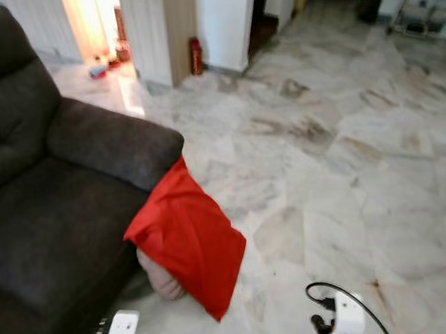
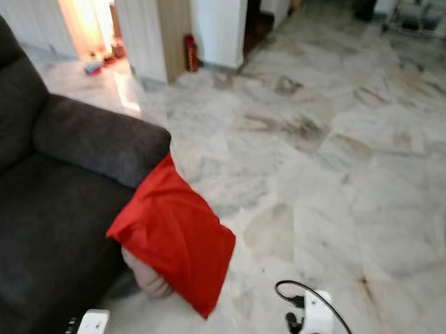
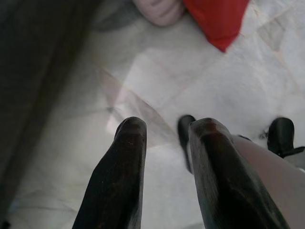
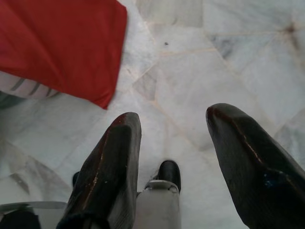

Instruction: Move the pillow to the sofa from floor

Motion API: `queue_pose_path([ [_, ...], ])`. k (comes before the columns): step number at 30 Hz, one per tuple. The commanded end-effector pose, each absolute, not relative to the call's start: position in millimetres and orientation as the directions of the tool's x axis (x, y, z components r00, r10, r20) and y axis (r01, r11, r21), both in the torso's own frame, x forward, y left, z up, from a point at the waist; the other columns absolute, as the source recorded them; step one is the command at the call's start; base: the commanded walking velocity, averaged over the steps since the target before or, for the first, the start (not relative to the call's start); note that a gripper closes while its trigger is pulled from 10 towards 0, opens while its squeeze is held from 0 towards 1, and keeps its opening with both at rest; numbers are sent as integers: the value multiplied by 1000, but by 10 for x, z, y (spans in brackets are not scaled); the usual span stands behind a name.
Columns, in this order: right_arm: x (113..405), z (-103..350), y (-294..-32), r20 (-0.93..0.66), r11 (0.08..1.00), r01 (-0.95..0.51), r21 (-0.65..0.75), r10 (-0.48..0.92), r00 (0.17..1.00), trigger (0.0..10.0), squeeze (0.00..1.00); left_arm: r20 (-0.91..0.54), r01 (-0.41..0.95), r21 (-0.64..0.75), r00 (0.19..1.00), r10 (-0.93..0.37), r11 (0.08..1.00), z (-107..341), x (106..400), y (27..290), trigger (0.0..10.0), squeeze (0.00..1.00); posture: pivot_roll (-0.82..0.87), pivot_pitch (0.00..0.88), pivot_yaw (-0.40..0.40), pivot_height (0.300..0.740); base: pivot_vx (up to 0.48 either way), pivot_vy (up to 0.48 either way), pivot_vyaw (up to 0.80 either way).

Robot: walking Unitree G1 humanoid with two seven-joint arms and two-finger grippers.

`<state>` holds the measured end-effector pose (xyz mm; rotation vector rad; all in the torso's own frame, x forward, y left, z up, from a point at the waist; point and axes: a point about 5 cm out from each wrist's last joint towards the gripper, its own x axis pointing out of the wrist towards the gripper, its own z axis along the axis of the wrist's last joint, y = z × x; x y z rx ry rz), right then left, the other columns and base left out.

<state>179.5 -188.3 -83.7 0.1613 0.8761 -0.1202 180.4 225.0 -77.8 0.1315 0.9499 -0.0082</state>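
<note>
Approach step, nothing grasped yet
Red pillow (image 1: 186,241) on marble floor (image 1: 345,175), leaning against dark grey sofa (image 1: 52,215) front, below armrest
Left gripper (image 3: 167,143): fingers narrowly parted, empty; pillow corner well beyond fingertips
Right gripper (image 4: 174,138): fingers wide, empty; pillow just beyond left fingertip
Next, likely: close in, bend, clamp pillow between both, lift onto seat

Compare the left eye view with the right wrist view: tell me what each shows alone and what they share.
Left eye view alone: the dark sofa, with the red pillow leaning against its front by the armrest, and a red bottle near the far wall. Right wrist view alone: the right gripper from close up, fingers apart, holding nothing, above the floor. Shared: the red pillow and the marble floor.
</note>
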Motion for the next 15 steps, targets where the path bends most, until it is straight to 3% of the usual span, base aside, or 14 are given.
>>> queue_pose_path([
  [1, 1730, -859, -1966, -787, 980, 186, 72, -59, 614, 10000, 0, -819, 78, 101, 572, 39, 992, -801, 1793, 2181, 10000, 0, -37, 0, -34, 740, 0, 0, 0],
  [13, 1692, -867, -2031, -796, 983, 174, 56, -61, 603, 10000, 0, -818, 27, 83, 573, 53, 996, -791, 1772, 2264, 10000, 0, -36, 0, -36, 740, 0, 0, 0],
  [15, 1691, -867, -2031, -796, 987, 151, 47, -54, 602, 10000, 0, -816, 23, 88, 575, 59, 996, -792, 1766, 2272, 10000, 0, -37, 0, -37, 740, 0, 0, 800],
])
